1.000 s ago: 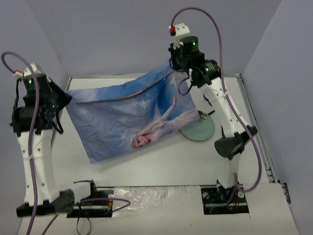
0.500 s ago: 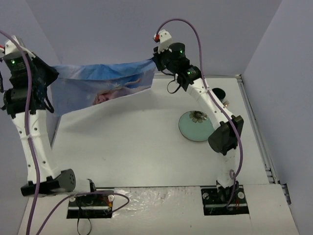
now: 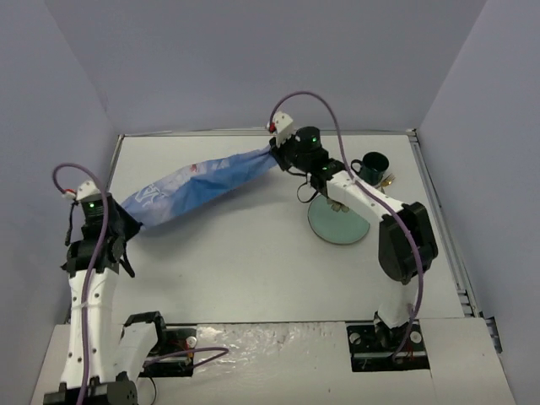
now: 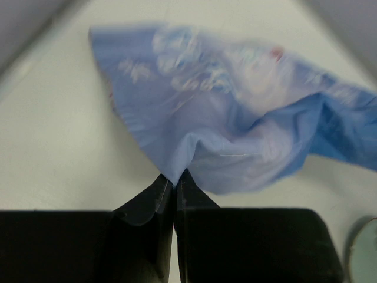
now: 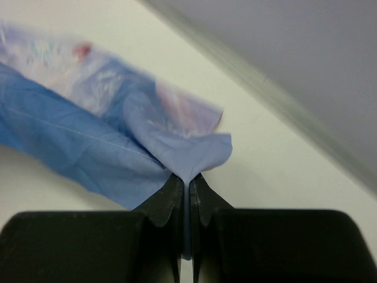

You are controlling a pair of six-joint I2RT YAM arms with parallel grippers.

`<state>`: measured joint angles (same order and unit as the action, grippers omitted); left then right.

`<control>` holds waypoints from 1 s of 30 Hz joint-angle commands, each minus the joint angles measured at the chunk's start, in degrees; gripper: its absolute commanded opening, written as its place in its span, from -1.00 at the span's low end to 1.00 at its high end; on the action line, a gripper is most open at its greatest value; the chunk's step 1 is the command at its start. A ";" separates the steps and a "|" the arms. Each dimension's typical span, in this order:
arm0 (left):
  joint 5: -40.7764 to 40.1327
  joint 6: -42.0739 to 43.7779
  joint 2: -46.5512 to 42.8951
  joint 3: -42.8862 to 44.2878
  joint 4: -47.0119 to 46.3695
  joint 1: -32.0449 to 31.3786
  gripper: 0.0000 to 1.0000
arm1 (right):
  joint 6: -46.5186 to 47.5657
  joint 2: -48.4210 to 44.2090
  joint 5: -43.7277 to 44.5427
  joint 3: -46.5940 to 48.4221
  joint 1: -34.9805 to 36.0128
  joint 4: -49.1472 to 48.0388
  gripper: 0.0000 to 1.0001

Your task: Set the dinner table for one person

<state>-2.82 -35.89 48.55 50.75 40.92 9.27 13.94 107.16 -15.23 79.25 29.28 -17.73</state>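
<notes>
Two corners of the bunched blue placemat [image 3: 198, 181] are clamped, by the left fingers [image 4: 162, 193] and right fingers [image 5: 171, 193].

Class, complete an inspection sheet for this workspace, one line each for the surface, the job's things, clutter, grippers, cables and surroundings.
Surface: white rectangular tabletop with a thin metal rim, arms bolted at its near edge.
Job's things: blue printed cloth placemat bunched into a band between both grippers; pale green round plate under the right arm; dark cup beyond the plate.
Clutter: small glinting item beside the cup, too small to identify.
Grippers: left gripper and right gripper each shut on a placemat corner.
Cables: purple cables loop over both arms.
Surroundings: plain grey walls on three sides.
</notes>
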 commanded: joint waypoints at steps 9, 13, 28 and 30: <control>1.72 -7.86 -8.45 -1.49 15.23 -1.42 -1.00 | -20.41 -9.69 10.96 -18.46 1.21 10.44 -1.00; 3.16 -9.41 -9.02 -3.10 17.06 -2.05 -1.00 | -24.76 -8.92 12.24 -19.27 1.18 12.34 -0.89; 0.62 -5.05 -4.77 7.96 19.19 -2.15 0.94 | -20.12 -4.96 10.41 2.16 0.87 19.23 0.40; 0.29 -2.44 -1.99 10.67 16.74 -2.15 0.94 | -18.21 -2.89 8.35 7.64 0.79 19.31 0.40</control>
<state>0.47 -43.71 41.96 54.25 61.94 7.14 -9.25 102.15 -3.25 75.32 30.20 3.43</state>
